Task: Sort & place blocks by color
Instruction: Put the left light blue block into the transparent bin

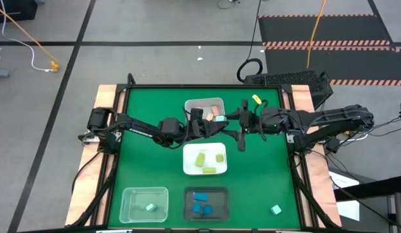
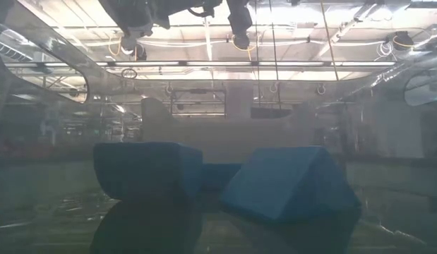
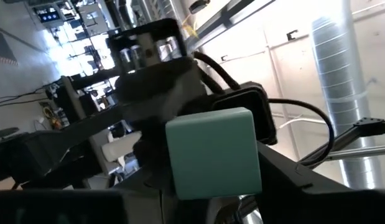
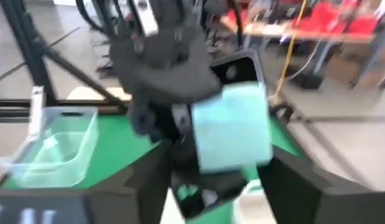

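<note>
High above the table's middle my two grippers meet tip to tip. My left gripper (image 1: 212, 124) is shut on a pale mint block (image 3: 211, 152). My right gripper (image 4: 223, 186) faces it from the table's right, open, with its fingers standing on either side of the same block (image 4: 232, 127). A second mint block (image 1: 276, 209) lies loose on the green mat near the front right. A yellow tag is fixed to my right arm's cable. My left gripper pinches the mint block by two opposite faces (image 3: 180, 168) between its two fingers. The fingers come roughly level from the table's left. The block is lifted clear, high over the table, with one flat face toward the left wrist camera.
A white tray (image 1: 214, 101) with pink blocks stands at the far middle, and a white tray (image 1: 187, 162) with yellow-green blocks at the centre. At the front are a clear tray (image 1: 130, 206) holding one mint block and a black tray (image 1: 221, 194) with blue blocks (image 2: 289, 187).
</note>
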### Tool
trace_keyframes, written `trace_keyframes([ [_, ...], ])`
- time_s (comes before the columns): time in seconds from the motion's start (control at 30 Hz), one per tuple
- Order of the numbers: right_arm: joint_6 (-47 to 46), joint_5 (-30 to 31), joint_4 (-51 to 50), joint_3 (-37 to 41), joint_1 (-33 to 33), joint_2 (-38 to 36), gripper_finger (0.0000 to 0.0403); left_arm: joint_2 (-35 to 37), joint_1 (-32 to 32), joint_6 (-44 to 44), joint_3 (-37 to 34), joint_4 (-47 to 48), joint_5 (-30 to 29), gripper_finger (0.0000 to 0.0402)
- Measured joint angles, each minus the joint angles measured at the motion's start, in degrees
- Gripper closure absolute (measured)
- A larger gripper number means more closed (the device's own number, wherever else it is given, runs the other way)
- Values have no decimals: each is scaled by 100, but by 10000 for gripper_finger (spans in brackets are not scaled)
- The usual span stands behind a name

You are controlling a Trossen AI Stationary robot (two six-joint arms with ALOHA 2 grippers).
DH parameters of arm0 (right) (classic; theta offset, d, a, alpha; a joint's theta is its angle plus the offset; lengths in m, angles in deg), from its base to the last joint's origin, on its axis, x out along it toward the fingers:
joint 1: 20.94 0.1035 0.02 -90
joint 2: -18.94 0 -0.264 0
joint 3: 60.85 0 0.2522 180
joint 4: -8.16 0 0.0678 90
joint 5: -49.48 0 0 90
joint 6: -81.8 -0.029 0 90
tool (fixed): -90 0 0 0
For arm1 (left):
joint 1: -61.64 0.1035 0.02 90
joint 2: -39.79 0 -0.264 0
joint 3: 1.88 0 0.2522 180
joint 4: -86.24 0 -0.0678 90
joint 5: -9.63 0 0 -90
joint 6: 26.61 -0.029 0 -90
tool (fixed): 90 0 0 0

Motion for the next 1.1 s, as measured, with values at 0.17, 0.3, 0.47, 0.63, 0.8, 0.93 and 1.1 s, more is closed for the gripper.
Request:
trace_keyframes([
  [0.17, -741, -206, -749, 11, 4, -107, 126, 24, 28, 13, 7, -51, -4, 259],
  [0.3, -1439, -301, -1665, 11, 4, -305, 116, 22, 108, -16, 7, -2, -6, 259],
  [0.47, -2730, -779, -2743, 11, 4, -439, 127, 22, 220, 58, 7, -35, -6, 249],
  [0.63, -3599, -1193, -3690, 145, 17, -444, 140, 22, 182, 106, 7, -144, -10, 259],
  [0.8, -4266, -2145, -4103, 757, 126, -444, 152, 15, -120, 255, 7, -79, 213, 255],
  [0.93, -4845, -3270, -3863, 1411, 444, -439, 161, 7, -481, 504, 7, 93, 359, 250],
  [1.1, -6003, -3853, -2346, 1919, 1265, -439, 173, 7, -991, 878, 6, 312, 442, 258],
])
